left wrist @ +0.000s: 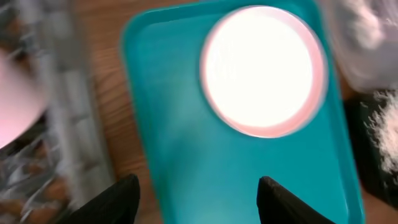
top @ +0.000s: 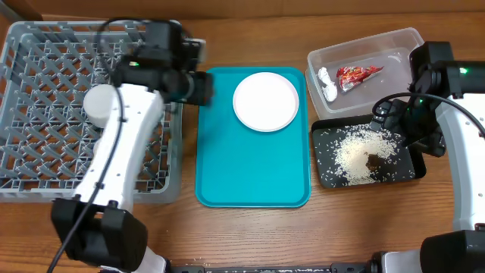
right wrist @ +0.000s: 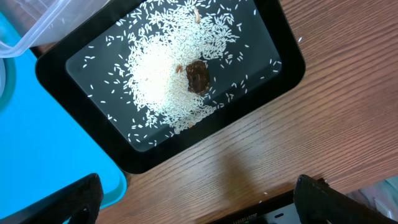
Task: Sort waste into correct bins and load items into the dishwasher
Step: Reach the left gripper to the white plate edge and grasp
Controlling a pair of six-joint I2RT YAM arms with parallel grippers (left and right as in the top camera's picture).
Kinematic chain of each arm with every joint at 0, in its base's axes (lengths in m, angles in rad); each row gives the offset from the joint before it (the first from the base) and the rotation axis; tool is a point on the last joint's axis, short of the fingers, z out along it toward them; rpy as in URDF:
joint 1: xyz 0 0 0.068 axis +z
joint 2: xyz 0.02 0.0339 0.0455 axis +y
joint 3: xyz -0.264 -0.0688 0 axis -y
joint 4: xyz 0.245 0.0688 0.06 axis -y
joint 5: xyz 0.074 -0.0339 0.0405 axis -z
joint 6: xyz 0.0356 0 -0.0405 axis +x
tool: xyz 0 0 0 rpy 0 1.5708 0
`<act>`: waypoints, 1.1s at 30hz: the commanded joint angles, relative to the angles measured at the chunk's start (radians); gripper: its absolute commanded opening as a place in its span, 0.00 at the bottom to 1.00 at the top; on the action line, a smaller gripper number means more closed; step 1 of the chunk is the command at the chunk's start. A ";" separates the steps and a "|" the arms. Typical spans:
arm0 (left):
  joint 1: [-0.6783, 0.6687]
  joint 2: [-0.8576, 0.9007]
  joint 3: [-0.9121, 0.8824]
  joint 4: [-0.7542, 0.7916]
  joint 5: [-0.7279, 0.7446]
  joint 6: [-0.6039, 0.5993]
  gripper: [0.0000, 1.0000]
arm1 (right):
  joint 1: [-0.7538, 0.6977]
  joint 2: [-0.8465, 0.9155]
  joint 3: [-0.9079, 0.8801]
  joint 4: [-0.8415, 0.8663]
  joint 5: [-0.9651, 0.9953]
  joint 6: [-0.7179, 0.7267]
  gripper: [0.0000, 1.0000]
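The white plate (top: pixel 265 101) lies on the flat teal tray (top: pixel 250 182), and also shows in the left wrist view (left wrist: pixel 261 68). My left gripper (top: pixel 201 87) is open and empty over the teal tray's left edge, next to the grey dish rack (top: pixel 45 114); its jaws (left wrist: pixel 198 196) are spread. The clear tub (top: pixel 394 42) holds the red-and-white wrapper (top: pixel 358 74) and the white tissue (top: pixel 328 85). The black tray (top: pixel 405 171) holds rice (top: pixel 352 152) and a brown scrap (right wrist: pixel 198 76). My right gripper (right wrist: pixel 199 199) is open and empty over the black tray (right wrist: pixel 74 62).
A blurred pink shape (left wrist: pixel 15 99) shows over the rack at the left edge of the left wrist view. The rack wall (left wrist: pixel 74 124) runs close beside the left jaw. The clear tub's corner (right wrist: pixel 37 25) and the teal tray's corner (right wrist: pixel 37 162) border the black tray.
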 commanded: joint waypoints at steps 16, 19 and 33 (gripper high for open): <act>-0.402 0.372 0.013 0.186 -0.224 0.182 0.68 | -0.005 -0.015 0.025 0.004 -0.002 0.004 1.00; -0.404 0.420 0.013 0.185 -0.254 0.181 0.68 | -0.005 -0.015 0.025 0.004 -0.008 0.004 1.00; -0.404 0.440 0.013 0.088 -0.206 0.175 0.11 | -0.005 -0.015 0.025 0.005 -0.008 0.004 1.00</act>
